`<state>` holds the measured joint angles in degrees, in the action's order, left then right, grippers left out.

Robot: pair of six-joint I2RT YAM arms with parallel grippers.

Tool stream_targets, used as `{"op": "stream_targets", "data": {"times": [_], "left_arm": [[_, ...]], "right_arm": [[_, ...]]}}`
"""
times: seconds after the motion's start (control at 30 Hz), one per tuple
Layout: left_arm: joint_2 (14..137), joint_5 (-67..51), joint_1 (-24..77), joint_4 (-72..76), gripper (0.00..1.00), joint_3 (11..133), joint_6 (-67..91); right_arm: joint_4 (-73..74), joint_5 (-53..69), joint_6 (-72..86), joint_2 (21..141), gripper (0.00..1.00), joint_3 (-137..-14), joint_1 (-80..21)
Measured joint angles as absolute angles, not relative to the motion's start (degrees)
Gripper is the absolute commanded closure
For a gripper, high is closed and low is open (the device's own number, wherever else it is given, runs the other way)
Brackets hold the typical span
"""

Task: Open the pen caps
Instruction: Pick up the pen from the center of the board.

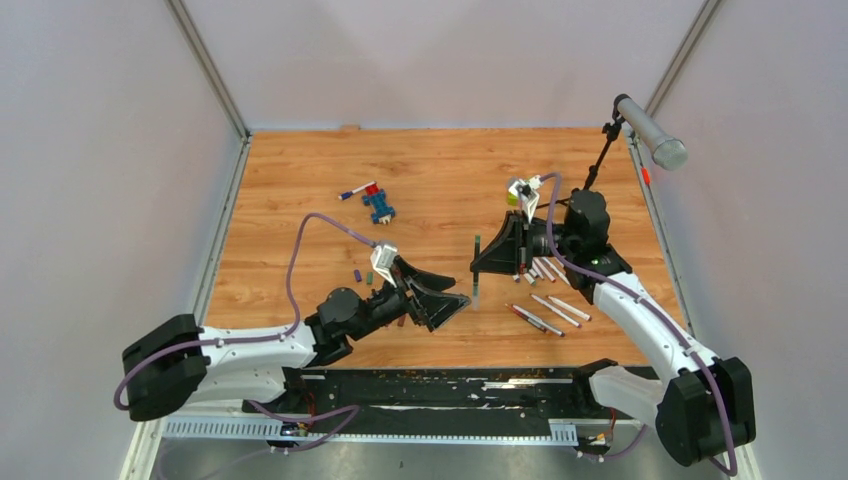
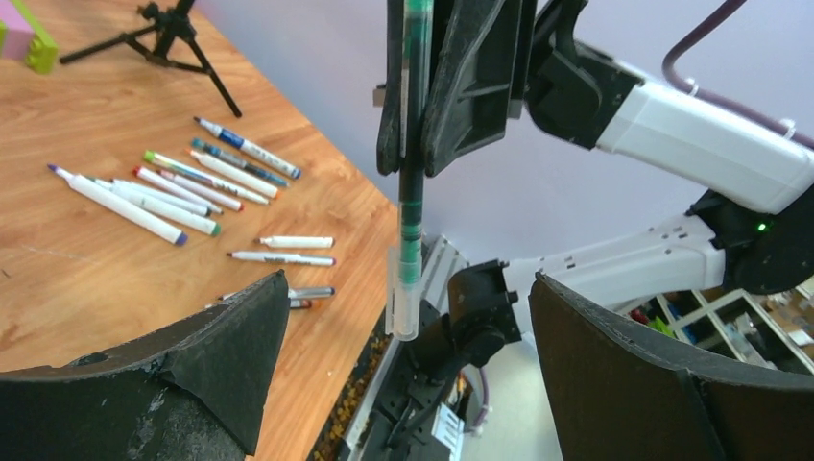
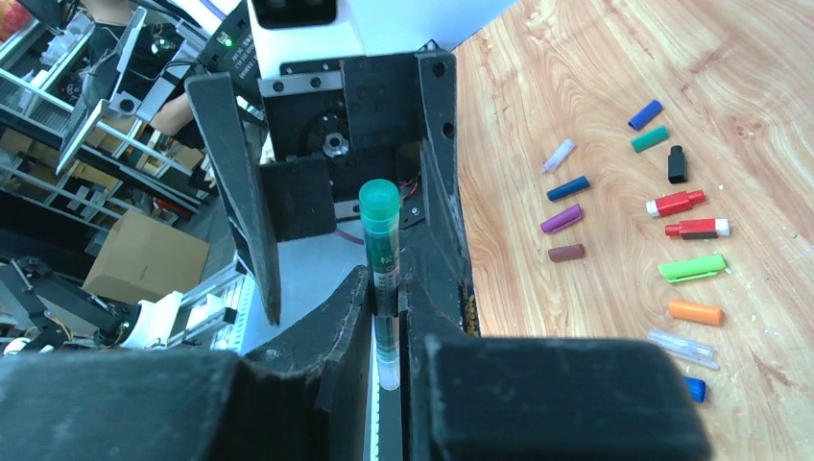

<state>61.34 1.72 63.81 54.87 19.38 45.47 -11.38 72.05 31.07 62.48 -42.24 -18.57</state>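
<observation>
My right gripper (image 1: 482, 262) (image 3: 387, 288) is shut on a green pen (image 1: 476, 258) (image 3: 381, 240) and holds it level above the table. The pen's clear cap (image 2: 407, 303) is on its front end. My left gripper (image 1: 455, 305) (image 2: 408, 285) is open, its fingers (image 2: 240, 355) wide apart just short of the capped end, not touching it. Several white pens (image 1: 548, 300) (image 2: 182, 187) lie on the table under the right arm. Several loose pen caps (image 3: 672, 204) in mixed colours lie on the wood; a few show beside the left arm (image 1: 362, 277).
A black microphone stand (image 1: 600, 160) (image 2: 178, 38) stands at the back right. A yellow-green block stack (image 1: 518, 192) sits behind the right gripper. A blue-and-red toy brick figure (image 1: 378, 204) and one pen (image 1: 354, 193) lie at the back middle.
</observation>
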Motion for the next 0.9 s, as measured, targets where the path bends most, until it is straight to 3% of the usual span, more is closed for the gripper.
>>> {"op": "stream_targets", "data": {"times": [0.37,0.53,0.67,0.9], "left_arm": [[74.7,-6.0,63.3,65.7,0.16,20.4,48.7],[76.1,-6.9,63.3,65.8,0.24,22.6,50.1],[76.1,-7.0,63.3,65.3,0.36,23.4,50.7],[76.3,-6.7,63.2,59.4,0.45,25.2,50.7]], "right_arm": [[-11.8,72.0,30.9,62.3,1.0,-41.6,-18.6],[-11.9,71.9,30.9,62.3,1.0,-41.0,-18.6],[-11.9,71.3,30.9,62.2,1.0,-40.6,-18.6],[-11.8,69.2,30.9,62.0,1.0,-40.1,-18.6]]}}
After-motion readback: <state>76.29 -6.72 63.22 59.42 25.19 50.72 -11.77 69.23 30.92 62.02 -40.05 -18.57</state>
